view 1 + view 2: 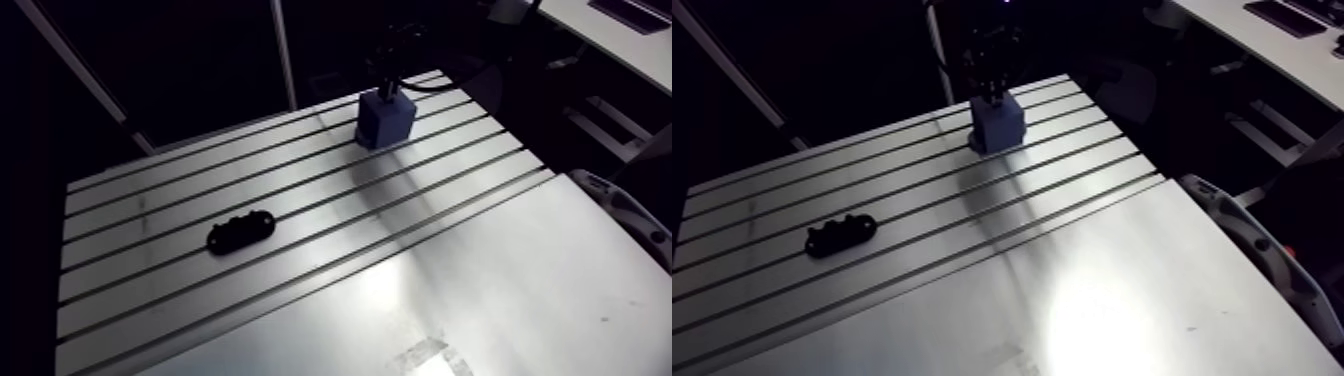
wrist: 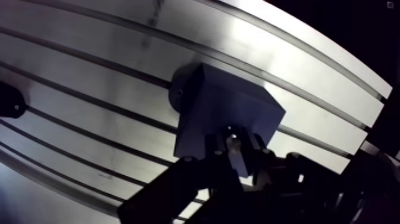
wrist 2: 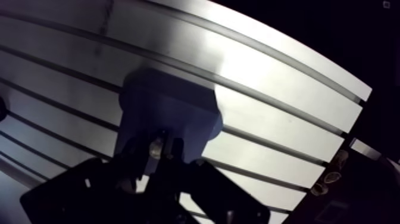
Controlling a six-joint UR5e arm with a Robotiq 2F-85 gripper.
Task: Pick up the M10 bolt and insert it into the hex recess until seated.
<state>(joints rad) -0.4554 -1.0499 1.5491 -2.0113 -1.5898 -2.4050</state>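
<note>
One gripper (image 2: 237,150) grips the M10 bolt (image 2: 233,138), poised over the blue block (image 2: 223,107).

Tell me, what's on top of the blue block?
The jaws sit right over the top of the blue block, pinching a small shiny piece, probably the bolt. They cover the spot underneath, so the hex recess and how deep the bolt goes cannot be seen.

Robotics lab, slotted aluminium table (image 1: 480,270)
</note>
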